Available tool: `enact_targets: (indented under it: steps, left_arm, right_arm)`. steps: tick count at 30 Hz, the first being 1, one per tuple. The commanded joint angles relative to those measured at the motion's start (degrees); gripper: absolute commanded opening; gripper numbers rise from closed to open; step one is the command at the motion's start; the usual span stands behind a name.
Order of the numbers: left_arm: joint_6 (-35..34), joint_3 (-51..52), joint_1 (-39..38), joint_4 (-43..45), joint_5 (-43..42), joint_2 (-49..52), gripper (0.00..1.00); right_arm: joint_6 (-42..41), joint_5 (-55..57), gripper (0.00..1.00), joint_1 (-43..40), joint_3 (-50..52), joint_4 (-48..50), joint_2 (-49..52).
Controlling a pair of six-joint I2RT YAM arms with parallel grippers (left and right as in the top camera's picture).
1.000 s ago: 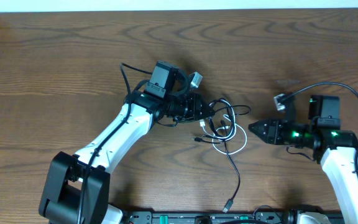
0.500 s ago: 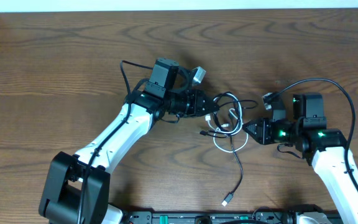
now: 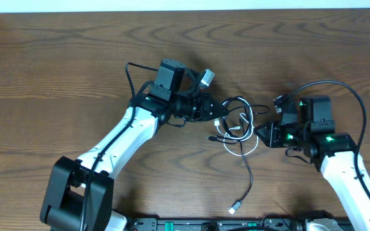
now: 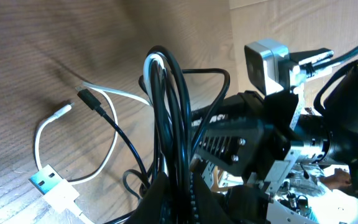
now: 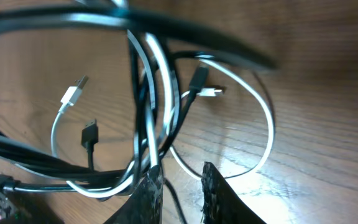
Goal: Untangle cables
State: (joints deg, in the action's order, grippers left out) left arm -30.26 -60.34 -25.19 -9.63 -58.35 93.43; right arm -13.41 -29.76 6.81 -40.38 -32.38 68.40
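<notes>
The black cable (image 3: pixel 246 168) and the white cable (image 3: pixel 244 149) lie knotted together at the table's centre. My left gripper (image 3: pixel 218 109) is shut on several black loops at the tangle's left side and holds them raised. In the left wrist view the loops (image 4: pixel 166 93) rise from the gripper (image 4: pixel 180 186), and the white cable (image 4: pixel 39 134) curves on the wood. My right gripper (image 3: pixel 257 133) sits at the tangle's right edge. Its jaws (image 5: pixel 181 168) stand narrowly open, with a thin black strand in the gap. A white and black strand (image 5: pixel 155 106) passes the left fingertip.
The black cable's tail runs toward the front edge and ends in a plug (image 3: pixel 235 206). A white USB plug (image 4: pixel 51 186) lies on the wood near my left gripper. A thick black wire (image 3: pixel 339 86) arches over my right arm.
My right gripper is still at the tangle's edge and its jaws have narrowed. My left gripper has shifted slightly right with the loops. The black tail has swung a little.
</notes>
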Motion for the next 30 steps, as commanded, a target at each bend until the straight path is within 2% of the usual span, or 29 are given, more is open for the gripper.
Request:
enact_targets:
  steps: [1, 22, 30]
  left_arm:
    - [-0.74, 0.28, 0.09, 0.31, -1.01, 0.35, 0.07]
    - [-3.52, 0.28, 0.09, 0.31, -1.01, 0.35, 0.07]
    - [-3.52, 0.28, 0.09, 0.33, -0.98, 0.35, 0.07]
  right_arm:
    - [-1.36, 0.26, 0.18, 2.25, -0.50, -0.20, -0.13]
    - [-1.79, 2.19, 0.10, 5.77, -0.17, 1.84, 4.83]
    - [-3.72, 2.51, 0.17, 7.02, -0.17, 5.62, 4.92]
